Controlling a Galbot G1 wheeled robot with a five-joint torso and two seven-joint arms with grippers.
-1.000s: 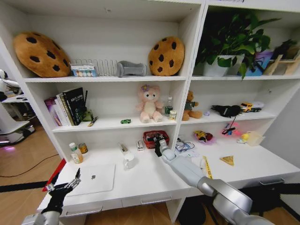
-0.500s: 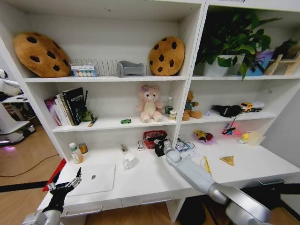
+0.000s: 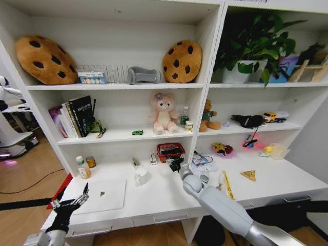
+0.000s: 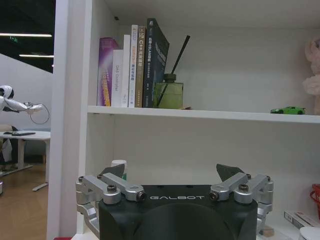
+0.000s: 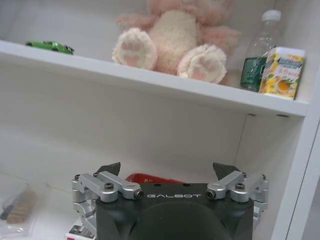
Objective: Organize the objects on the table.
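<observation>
Both arms out over the worktop (image 3: 154, 202), fingers spread and holding nothing

Head view: right gripper (image 3: 176, 163) sits just in front of the red basket (image 3: 169, 150); left gripper (image 3: 69, 204) hangs by the closed laptop (image 3: 102, 195) at the front-left corner. Left wrist view: fingers (image 4: 111, 171) wide apart, green toy car (image 4: 287, 110) up on the shelf (image 4: 200, 114). Right wrist view: fingers (image 5: 109, 168) wide apart too, below the pink plush (image 5: 175, 35).

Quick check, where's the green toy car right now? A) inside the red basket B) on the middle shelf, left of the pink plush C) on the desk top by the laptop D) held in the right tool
B: the green toy car sits on the middle shelf just left of the pink plush, above the closed laptop, with the right tool down near the red basket.
</observation>
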